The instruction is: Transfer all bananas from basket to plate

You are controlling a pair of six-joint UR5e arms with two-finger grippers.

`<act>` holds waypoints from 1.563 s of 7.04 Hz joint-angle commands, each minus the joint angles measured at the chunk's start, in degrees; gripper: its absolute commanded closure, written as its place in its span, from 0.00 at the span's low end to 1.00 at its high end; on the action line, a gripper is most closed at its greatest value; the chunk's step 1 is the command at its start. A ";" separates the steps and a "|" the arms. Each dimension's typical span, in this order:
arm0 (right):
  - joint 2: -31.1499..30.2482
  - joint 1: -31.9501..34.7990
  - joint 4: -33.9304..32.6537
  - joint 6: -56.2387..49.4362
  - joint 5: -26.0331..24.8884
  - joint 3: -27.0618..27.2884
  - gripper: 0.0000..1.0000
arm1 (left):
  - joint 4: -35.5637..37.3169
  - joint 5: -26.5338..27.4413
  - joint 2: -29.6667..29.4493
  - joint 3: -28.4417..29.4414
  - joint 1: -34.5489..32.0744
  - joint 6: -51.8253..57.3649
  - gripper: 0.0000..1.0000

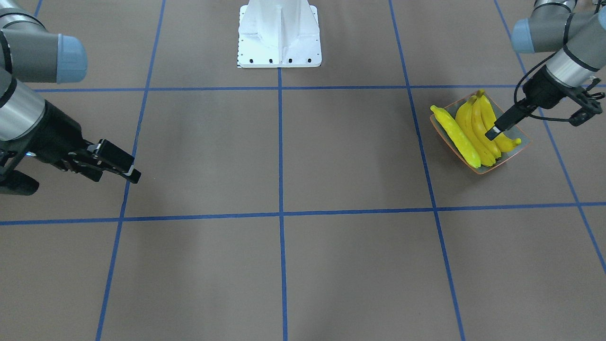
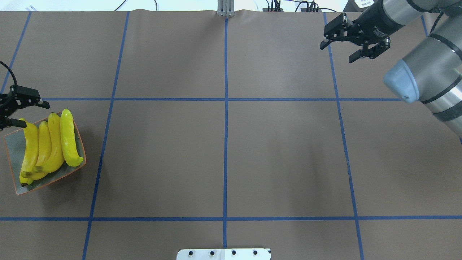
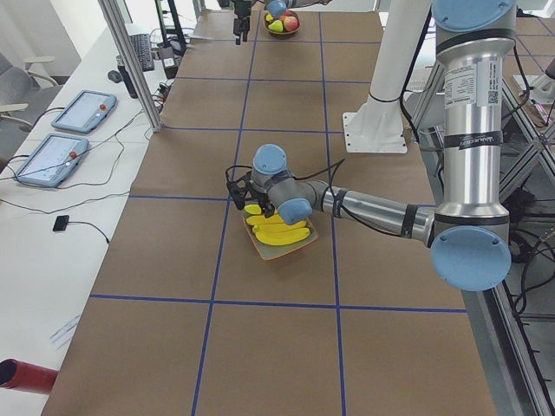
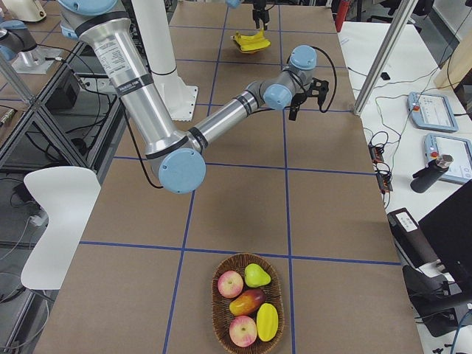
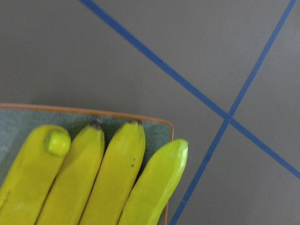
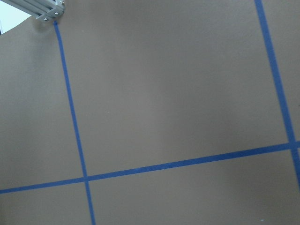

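Overhead exterior: four bananas (image 2: 54,144) on the plate (image 2: 11,159) just under my left gripper (image 2: 29,114), fingers spread and empty, so I want a straight-up retreat, no sideways drag.

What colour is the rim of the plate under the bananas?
Orange-brown; the plate rim shows best in the left wrist view.

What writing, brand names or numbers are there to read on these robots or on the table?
Nothing here can be read.
Left arm's silver tube: dark lettering, too small to read.
Right arm's silver tube: dark lettering, too small to read.
Right arm's wrist: faint light print, blurred.
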 commanded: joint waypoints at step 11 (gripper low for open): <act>-22.06 26.90 -21.94 -66.73 -4.25 -4.69 0.00 | 31.21 -2.49 -1.93 9.70 -28.89 78.02 0.00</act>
